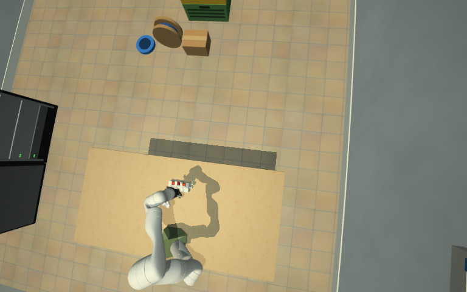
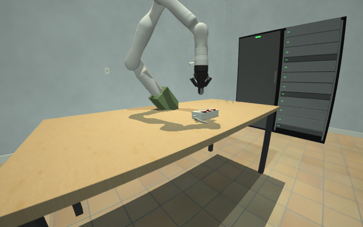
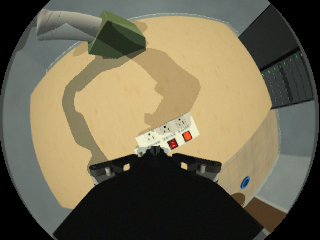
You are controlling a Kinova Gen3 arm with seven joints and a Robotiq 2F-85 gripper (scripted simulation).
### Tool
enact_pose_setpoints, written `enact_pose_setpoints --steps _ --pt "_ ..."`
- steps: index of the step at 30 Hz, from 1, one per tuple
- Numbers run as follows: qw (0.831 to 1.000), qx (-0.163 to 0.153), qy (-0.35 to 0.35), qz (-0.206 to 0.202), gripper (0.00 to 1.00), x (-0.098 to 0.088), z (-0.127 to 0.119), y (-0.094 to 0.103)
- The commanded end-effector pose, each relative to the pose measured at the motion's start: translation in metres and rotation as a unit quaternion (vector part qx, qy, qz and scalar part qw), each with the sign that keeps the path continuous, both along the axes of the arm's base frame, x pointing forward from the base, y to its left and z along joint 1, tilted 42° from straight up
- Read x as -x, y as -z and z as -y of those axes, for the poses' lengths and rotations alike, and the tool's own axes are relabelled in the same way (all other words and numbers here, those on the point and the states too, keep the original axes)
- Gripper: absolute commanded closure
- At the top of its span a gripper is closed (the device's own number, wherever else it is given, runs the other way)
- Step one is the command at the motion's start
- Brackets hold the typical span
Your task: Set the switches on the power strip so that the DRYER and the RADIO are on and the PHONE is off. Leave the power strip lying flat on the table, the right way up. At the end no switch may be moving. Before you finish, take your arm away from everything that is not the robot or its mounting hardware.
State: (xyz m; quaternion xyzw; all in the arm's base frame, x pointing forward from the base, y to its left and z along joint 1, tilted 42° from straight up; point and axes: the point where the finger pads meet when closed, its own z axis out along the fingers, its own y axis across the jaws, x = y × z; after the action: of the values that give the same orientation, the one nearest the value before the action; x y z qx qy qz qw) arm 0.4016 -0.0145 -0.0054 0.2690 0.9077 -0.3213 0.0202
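Note:
A white power strip [image 1: 179,184] [image 2: 205,113] [image 3: 168,135] with red switches lies flat on the wooden table [image 1: 241,213] [image 2: 80,149] [image 3: 120,134], right way up, a short grey cord stub at one end. Three red switches show in the overhead view, two in the wrist view; the labels are too small to read. My gripper [image 2: 200,91] [image 1: 177,193] [image 3: 154,151] is shut with nothing between the fingers. It points straight down and hangs well above the table, just behind the strip's end in the side view.
The arm's green base [image 2: 164,99] [image 1: 174,235] [image 3: 118,36] stands on the table behind the strip. A black server cabinet [image 2: 291,77] [image 1: 20,162] stands beyond the table's far end. A cardboard box [image 1: 196,42], a cable spool [image 1: 167,31] and a blue ring [image 1: 145,44] lie on the floor far away.

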Motion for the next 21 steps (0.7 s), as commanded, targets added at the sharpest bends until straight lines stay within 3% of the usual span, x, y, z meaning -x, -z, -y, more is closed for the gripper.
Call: enact_pose_setpoints --steps 1,8,9,17,18,21 --pt "1.000 0.014 -0.013 0.008 1.00 -0.009 0.001 0.004" --pt "1.000 0.014 -0.013 0.008 1.00 -0.009 0.001 0.004" --pt "0.999 0.030 -0.025 0.017 1.00 -0.019 0.005 0.007" --pt "0.999 0.030 -0.025 0.017 1.00 -0.019 0.005 0.007" --pt "0.998 0.044 -0.035 0.026 1.00 -0.028 0.008 0.010" --pt "0.998 0.044 -0.035 0.026 1.00 -0.028 0.008 0.010"
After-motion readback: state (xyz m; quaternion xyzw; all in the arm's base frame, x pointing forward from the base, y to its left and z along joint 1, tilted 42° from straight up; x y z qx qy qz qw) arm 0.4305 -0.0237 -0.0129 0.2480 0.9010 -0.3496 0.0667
